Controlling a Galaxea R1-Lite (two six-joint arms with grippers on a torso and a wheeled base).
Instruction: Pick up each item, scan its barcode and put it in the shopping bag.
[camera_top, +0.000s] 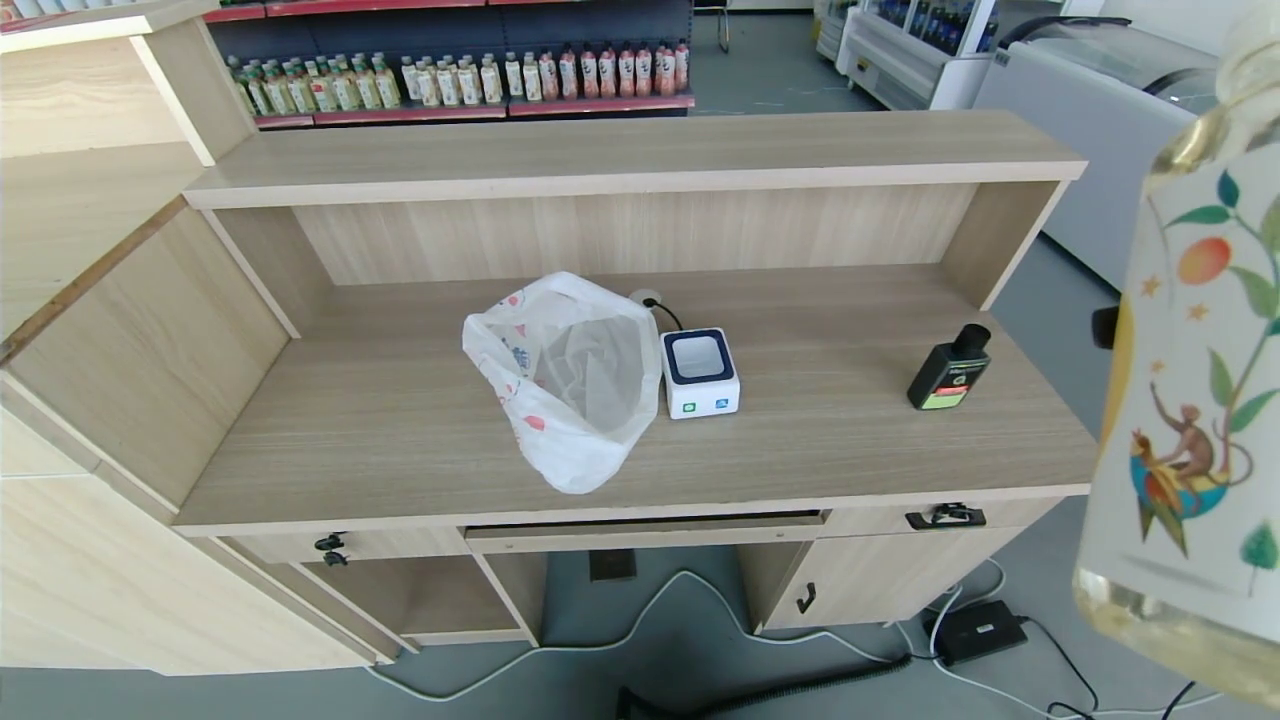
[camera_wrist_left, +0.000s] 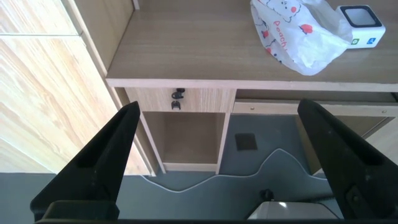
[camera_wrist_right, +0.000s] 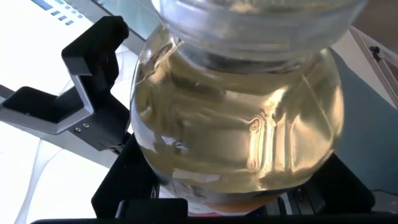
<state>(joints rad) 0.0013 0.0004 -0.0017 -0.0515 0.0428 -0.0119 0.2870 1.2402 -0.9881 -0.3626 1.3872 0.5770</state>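
- The right gripper appears clamped on the bottle: liquid-filled, heavy, smooth and slippery, so best gripped at the labelled body.
- The left gripper hangs with jaws apart, empty.

Shop: checkout counter with barcode scanner, shelves of bottled drinks, chest freezers.

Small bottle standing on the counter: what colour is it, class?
Black, with a green label; the small bottle shows best in the head view.
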